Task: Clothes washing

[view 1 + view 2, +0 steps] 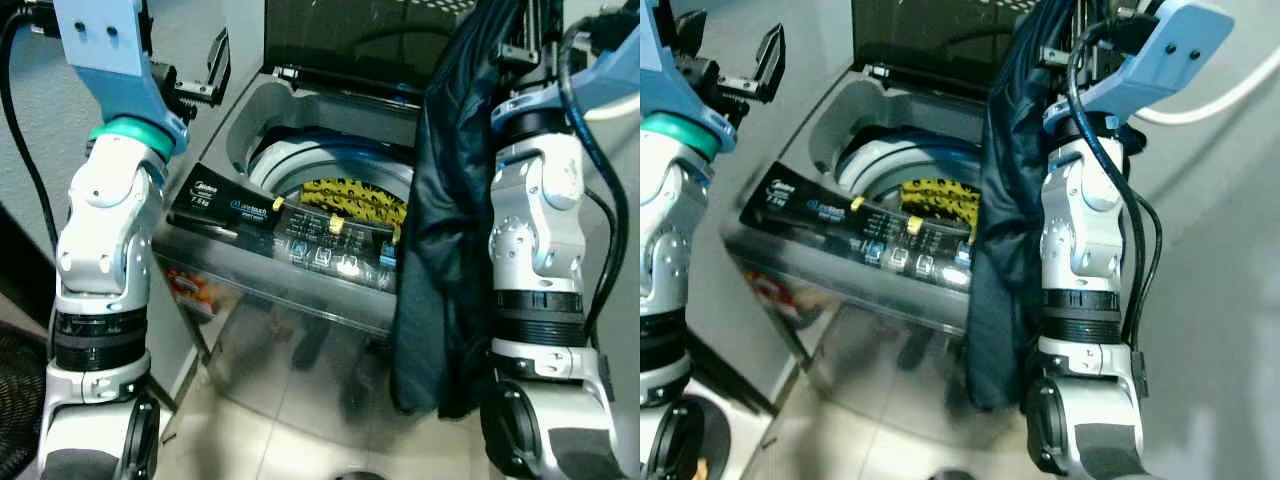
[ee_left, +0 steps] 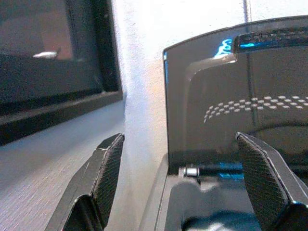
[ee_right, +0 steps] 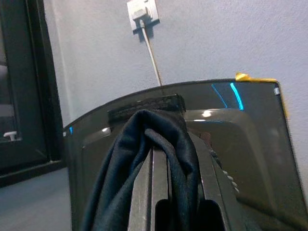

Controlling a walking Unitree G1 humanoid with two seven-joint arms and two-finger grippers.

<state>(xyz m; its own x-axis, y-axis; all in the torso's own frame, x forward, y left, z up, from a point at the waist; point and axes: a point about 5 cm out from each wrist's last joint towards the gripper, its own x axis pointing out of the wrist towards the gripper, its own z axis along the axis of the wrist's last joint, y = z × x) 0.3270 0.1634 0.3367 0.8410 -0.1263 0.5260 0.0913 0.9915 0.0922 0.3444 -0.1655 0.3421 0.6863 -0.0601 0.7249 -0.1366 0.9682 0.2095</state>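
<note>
Up high on the robot's right, the right gripper [image 3: 161, 192] has its 2 black fingers pressed together on a dark garment [image 1: 445, 230], the cloth folded over the fingertips and bunched around them in the right wrist view. From that grip the garment hangs down in a long, limp drape alongside the silver right arm, in front of the right front corner of the washing machine [image 1: 290, 300], its lower end hanging below the machine's top edge, above the tiled floor [image 1: 290, 420]. The fabric looks smooth and slightly glossy, dark navy to black, with soft vertical folds.

The washing machine is a top loader with grey reflective sides and a black, glossy control panel [image 1: 290, 235] across the front, carrying small yellow and blue stickers. Its tinted, translucent lid [image 2: 231, 101] stands raised at the back. The round drum opening has a pale grey rim, and a yellow-and-black patterned wall shows inside it, near the front.

The left gripper [image 1: 740, 70] is raised over the machine's left rear corner, its 2 fingers [image 2: 108, 173] spread well apart with nothing between them; their inner pads are ribbed black rubber. A white wall socket [image 3: 142, 10] with a pale cable sits on the textured wall behind the lid.
</note>
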